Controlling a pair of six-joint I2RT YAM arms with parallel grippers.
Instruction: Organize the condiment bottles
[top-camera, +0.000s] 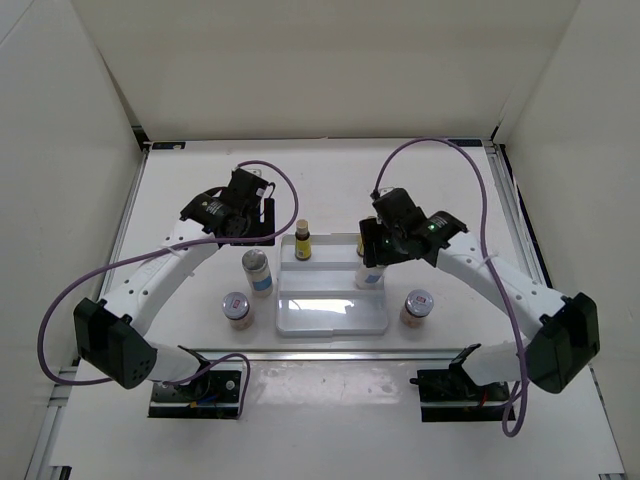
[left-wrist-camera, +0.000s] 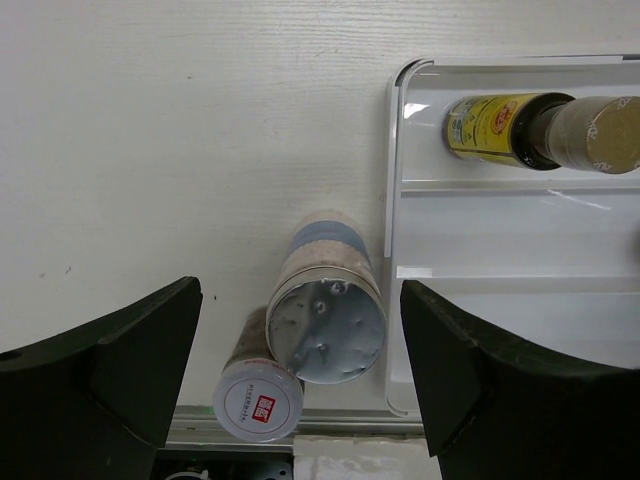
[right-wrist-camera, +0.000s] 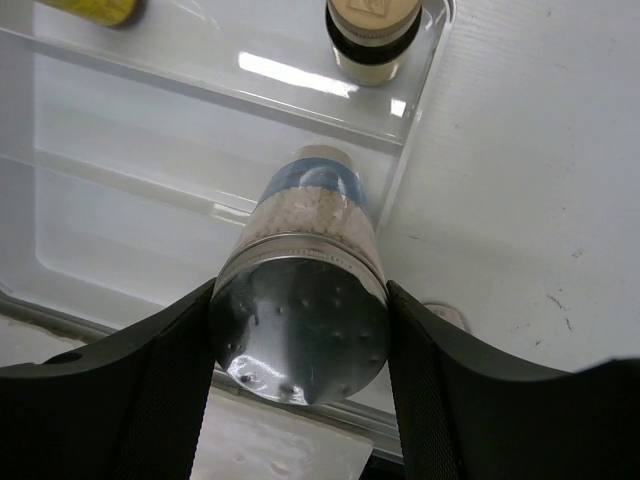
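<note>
From above, my left gripper (top-camera: 258, 238) hangs left of the tray (top-camera: 330, 322), and my right gripper (top-camera: 378, 252) over its right end; left wrist view: my left fingers (left-wrist-camera: 120, 360) stand apart around one white bottle (left-wrist-camera: 325, 318) just left of the tray, not touching it; right wrist view: my right fingers (right-wrist-camera: 130, 385) clamp the second white bottle (right-wrist-camera: 300, 330), upright on the tray; I judge I am placing it; next I must let go gently and lift straight.

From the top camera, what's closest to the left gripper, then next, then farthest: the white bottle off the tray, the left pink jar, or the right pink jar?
From the left gripper:
1. White bottle, close by, left of the tray.
2. Left pink jar, by the tray's near-left corner.
3. Right pink jar, across the tray.
</note>
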